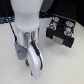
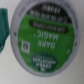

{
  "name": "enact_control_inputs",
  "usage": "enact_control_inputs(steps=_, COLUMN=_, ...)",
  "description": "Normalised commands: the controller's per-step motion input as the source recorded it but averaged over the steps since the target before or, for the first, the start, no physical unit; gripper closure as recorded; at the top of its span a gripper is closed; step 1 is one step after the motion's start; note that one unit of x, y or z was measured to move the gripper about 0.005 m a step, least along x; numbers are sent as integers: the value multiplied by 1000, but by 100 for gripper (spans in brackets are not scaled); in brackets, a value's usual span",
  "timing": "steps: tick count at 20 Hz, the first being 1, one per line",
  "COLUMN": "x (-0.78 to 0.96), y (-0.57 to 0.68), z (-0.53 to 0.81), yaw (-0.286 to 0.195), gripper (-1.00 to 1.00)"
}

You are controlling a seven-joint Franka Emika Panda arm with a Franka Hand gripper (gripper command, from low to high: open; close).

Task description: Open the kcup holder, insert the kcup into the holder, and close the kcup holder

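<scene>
The kcup fills the wrist view, its green foil top facing the camera square on, so it lies straight along the end effector's line of approach and very close beneath it. In the exterior view the pod itself is mostly hidden behind the arm; only a sliver of it and the end effector show, low over the white bench at the exterior view's left. Whether its fingers are spread, pressed together or pinching the pod I cannot tell, since neither view shows the fingertips clearly. The kcup holder sits well apart, toward the exterior view's upper right, its tray seemingly pulled open with red-and-white pods in the slots. Any carry, I judge, must run in that direction.
</scene>
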Motion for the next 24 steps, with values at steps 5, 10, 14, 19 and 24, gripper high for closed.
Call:
enact_control_inputs(steps=5, x=102, y=17, z=51, yaw=-52, gripper=100)
enact_control_inputs(steps=10, x=58, y=37, z=52, yaw=-39, gripper=100)
enact_control_inputs(steps=14, x=50, y=165, z=352, yaw=-30, gripper=100)
enact_control_inputs(steps=19, x=18, y=345, z=733, yaw=-17, gripper=100)
enact_control_inputs(steps=24, x=-1, y=464, z=779, yaw=28, gripper=100)
